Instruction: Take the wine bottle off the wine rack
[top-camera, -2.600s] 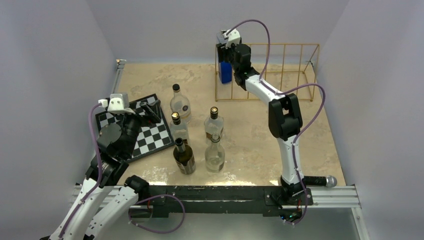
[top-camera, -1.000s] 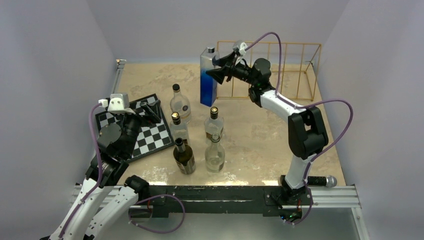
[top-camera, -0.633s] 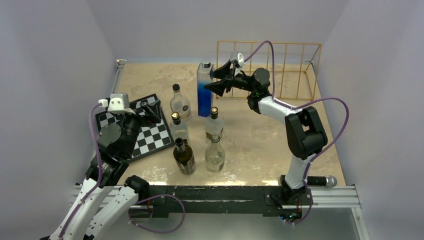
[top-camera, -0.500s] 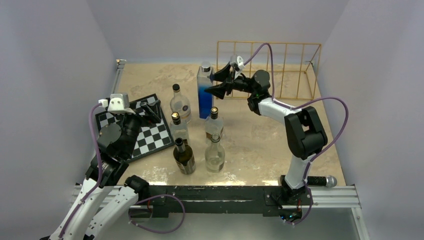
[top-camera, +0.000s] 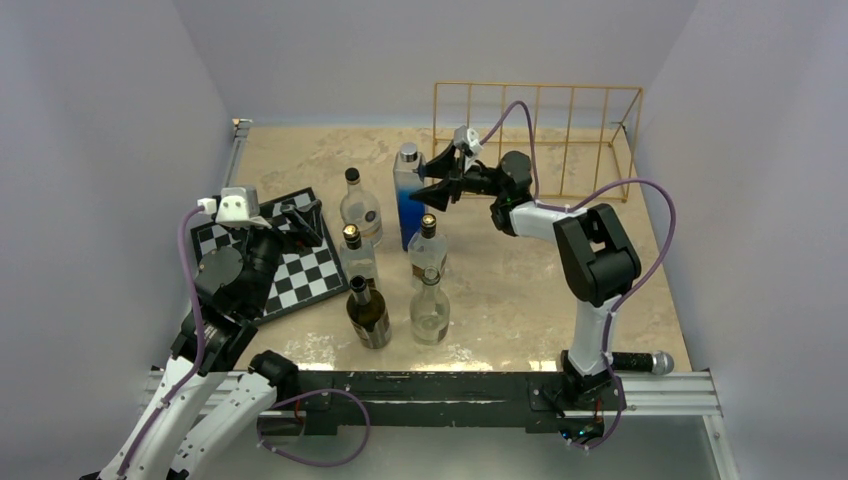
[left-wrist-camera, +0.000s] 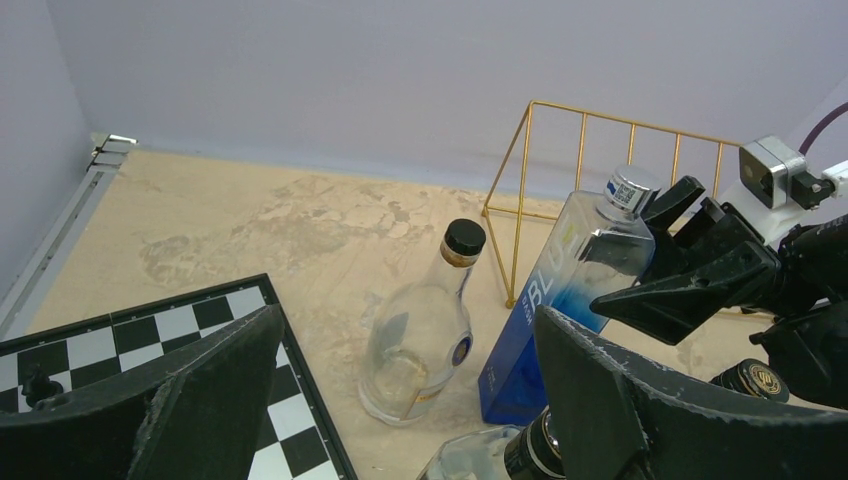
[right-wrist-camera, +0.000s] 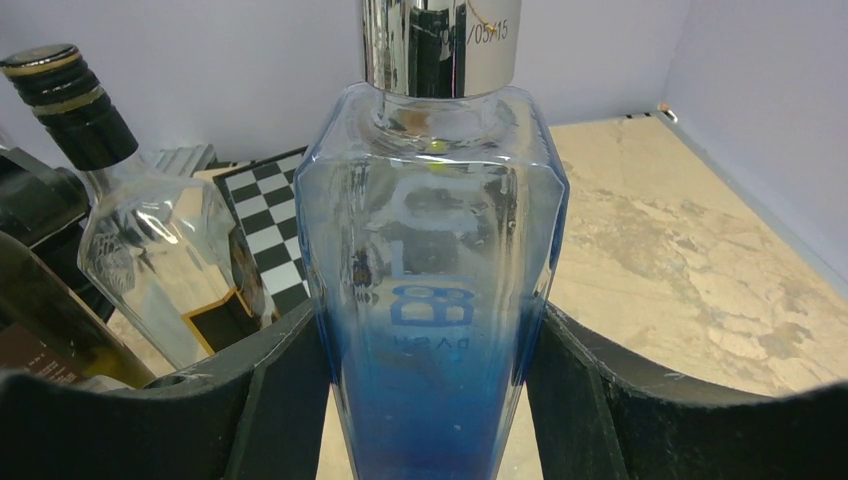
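Observation:
The wine rack (top-camera: 571, 128), a gold wire frame, stands at the back right and holds no bottle; it also shows in the left wrist view (left-wrist-camera: 556, 150). The wine bottle (top-camera: 408, 198), square, clear and blue with a silver cap, stands upright left of the rack, with its base down at the table beside the other bottles. My right gripper (top-camera: 427, 181) is shut on its upper body. In the right wrist view both fingers press the sides of the bottle (right-wrist-camera: 435, 290). My left gripper (top-camera: 300, 214) is open and empty above the checkerboard (top-camera: 305, 272).
Several other bottles stand mid-table: a round clear one (top-camera: 360, 210), a gold-capped one (top-camera: 357, 256), one (top-camera: 427, 250) right in front of the blue bottle, a dark one (top-camera: 368, 316) and a clear one (top-camera: 430, 312). Walls enclose the table.
My right arm has lifted the blue bottle out of the rack's left end, carried it left and forward, and lowered it beside the other bottles. The left arm has not moved.

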